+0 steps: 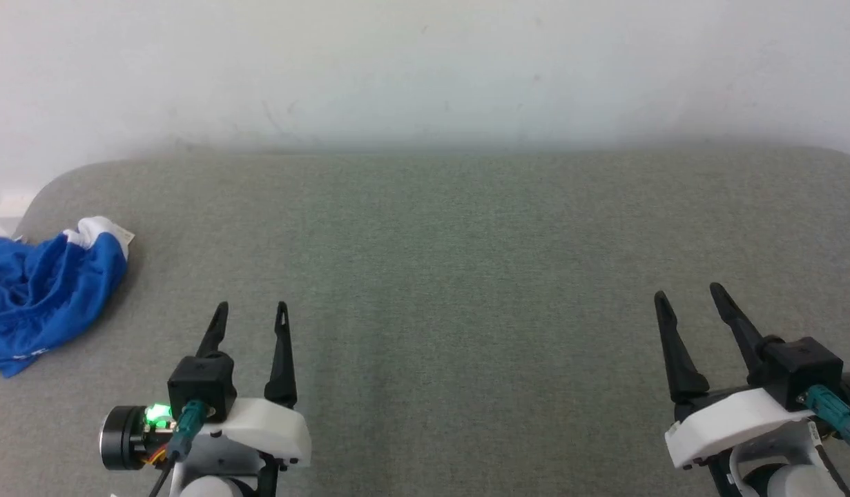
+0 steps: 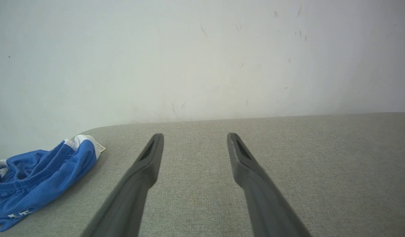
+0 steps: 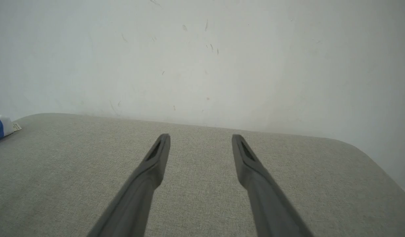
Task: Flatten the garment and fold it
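Lying crumpled at the far left edge of the grey fabric surface (image 1: 466, 276), the garment (image 1: 45, 297) sits well apart from both grippers.

Its blue cloth is bunched in a heap, the gathered waistband (image 2: 34, 171) plain in the left wrist view, with a white stripe and a small label (image 1: 124, 235) at the end nearest the pale wall (image 1: 425, 69); white print by its lower edge is too small to read, perhaps lettering. At lower left, the left gripper (image 1: 252, 314) hovers with its two dark fingers spread and nothing between them. The right gripper (image 1: 687, 297), at lower right, is likewise spread and empty, farther from the heap.
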Motion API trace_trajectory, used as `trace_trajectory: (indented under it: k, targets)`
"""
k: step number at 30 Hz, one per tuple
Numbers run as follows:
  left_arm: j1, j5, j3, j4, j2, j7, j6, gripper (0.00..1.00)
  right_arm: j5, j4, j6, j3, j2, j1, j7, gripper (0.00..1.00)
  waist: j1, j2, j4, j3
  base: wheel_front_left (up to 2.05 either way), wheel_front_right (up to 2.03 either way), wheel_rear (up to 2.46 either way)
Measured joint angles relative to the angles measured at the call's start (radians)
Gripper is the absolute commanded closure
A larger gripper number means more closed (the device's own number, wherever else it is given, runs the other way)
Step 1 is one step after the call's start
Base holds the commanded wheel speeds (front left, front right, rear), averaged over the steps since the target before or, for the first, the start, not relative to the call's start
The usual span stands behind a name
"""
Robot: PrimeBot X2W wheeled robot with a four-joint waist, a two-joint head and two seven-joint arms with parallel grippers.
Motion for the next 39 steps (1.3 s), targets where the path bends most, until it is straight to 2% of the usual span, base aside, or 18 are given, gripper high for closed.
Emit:
trace_trajectory:
  k: [25,39]
  targets:
    - [-0.015,-0.009,0.019,-0.016,0.005,-0.051,0.067,0.00,0.024,-0.043,0.000,0.012,0.000,0.003,-0.053,0.00,0.0000,0.0000,0.188,0.030,0.00,0.00,0.00]
    - [-0.033,-0.022,0.101,-0.022,0.002,-0.079,0.103,0.00,0.027,-0.072,0.000,0.007,0.001,0.003,-0.080,0.00,0.0000,0.0000,0.279,0.066,0.00,0.00,0.00]
